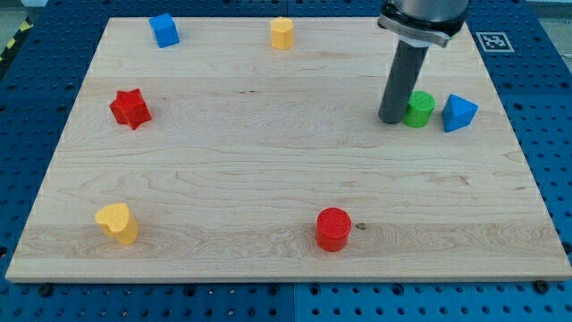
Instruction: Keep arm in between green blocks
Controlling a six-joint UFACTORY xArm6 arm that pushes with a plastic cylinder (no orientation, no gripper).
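The tabletop [268, 179] is a pale wooden board with visible grain, lit evenly. It rests on a blue perforated base [536, 107] with regular rows of holes. A black-and-white marker [492, 40] lies at the view's top right, and yellow-black tape [12, 43] at the top left.

likely a robotics lab, blue perforated workbench [36, 116], fiducial marker [494, 41]

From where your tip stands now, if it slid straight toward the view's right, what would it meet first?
My tip would meet the green cylinder first; it already sits close against it, perhaps touching. Just beyond lies the blue triangular block.
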